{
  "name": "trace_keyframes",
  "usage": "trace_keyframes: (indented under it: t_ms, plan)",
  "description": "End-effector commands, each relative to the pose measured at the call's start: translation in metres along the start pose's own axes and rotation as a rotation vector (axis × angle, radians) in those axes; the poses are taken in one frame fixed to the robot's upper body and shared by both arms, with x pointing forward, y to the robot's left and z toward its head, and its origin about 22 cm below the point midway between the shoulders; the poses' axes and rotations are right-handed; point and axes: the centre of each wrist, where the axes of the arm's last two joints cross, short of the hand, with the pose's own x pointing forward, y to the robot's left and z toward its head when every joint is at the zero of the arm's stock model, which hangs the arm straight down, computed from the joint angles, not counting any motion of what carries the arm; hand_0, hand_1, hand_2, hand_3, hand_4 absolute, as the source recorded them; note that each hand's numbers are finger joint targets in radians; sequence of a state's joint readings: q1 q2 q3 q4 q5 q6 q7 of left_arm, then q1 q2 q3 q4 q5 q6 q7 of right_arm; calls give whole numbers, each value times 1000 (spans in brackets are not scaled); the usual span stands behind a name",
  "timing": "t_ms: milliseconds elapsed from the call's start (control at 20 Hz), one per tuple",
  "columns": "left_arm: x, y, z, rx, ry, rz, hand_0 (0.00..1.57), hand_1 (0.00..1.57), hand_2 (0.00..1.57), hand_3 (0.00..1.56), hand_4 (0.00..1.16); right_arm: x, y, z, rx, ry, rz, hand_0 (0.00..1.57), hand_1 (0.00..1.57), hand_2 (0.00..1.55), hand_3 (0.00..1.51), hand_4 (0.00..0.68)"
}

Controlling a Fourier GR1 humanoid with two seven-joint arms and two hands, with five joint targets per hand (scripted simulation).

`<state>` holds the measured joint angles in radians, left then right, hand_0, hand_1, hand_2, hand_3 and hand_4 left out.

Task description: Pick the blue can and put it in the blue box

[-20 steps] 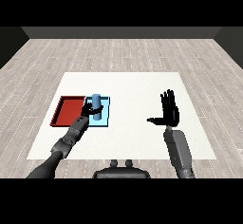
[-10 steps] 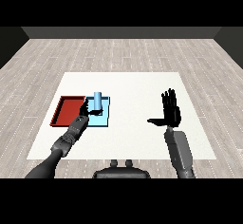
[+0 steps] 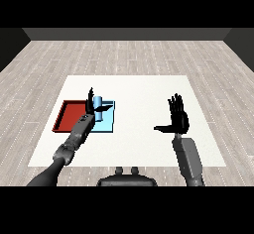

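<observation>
A wood-plank floor runs under the white surface (image 3: 144,94), where a red tray (image 3: 69,115) and a blue tray (image 3: 106,124) lie side by side at the left. The can (image 3: 98,102) lies on its side in the blue tray, toward its far end, long axis pointing away from me. The left hand (image 3: 92,105) is at the can's left side, fingers straight and spread upward, thumb reaching across in front of it; whether they touch I cannot tell. The right hand (image 3: 177,120) hovers well apart at the right, fingers wide. The can looks placed; the left hand, much the nearer, would only need to draw back leftward.
</observation>
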<state>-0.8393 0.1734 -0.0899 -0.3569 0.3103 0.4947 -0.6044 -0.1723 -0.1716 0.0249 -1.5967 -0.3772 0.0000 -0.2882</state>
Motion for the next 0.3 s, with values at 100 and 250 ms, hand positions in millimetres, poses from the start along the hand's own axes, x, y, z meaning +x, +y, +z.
trace_keyframes:
  t_ms: [100,250]
  plan:
    - [20,-19,14,-262,-277,357,0,0,0,0,0,-12,4,5,24,51,4,0,0,0,0,0]
    - [1,-6,41,-318,-242,451,0,0,0,0,0,-19,-9,30,53,97,54,0,0,0,0,0]
